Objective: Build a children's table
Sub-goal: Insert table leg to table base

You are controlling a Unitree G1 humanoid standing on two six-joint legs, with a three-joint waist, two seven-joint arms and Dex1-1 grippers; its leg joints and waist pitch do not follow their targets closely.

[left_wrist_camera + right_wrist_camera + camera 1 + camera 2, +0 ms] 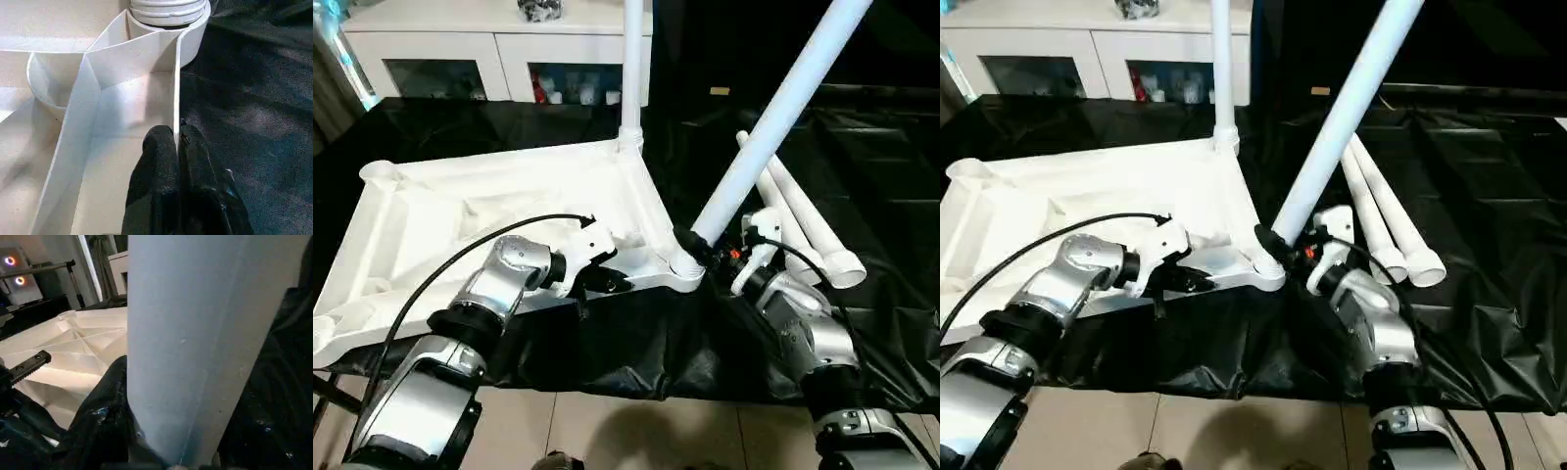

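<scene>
The white tabletop [499, 211] lies underside up on black cloth. One white leg [631, 69] stands upright in its far right corner socket. A second leg [773, 117] leans to the right, with its ribbed end [166, 7] in the near right corner socket [685, 264]. My right gripper [707, 245] is shut on this leaning leg just above the socket, and one black finger [105, 406] shows beside the tube. My left gripper [612, 281] is shut on the thin rim wall [176, 88] of the tabletop's near edge, close to that socket. Two loose legs [813, 230] lie to the right.
A white cabinet with glass doors [499, 59] stands behind the work surface. The black cloth [871, 147] covers the surface and hangs over its near edge, with tiled floor [607, 431] below. Black cables run along both forearms.
</scene>
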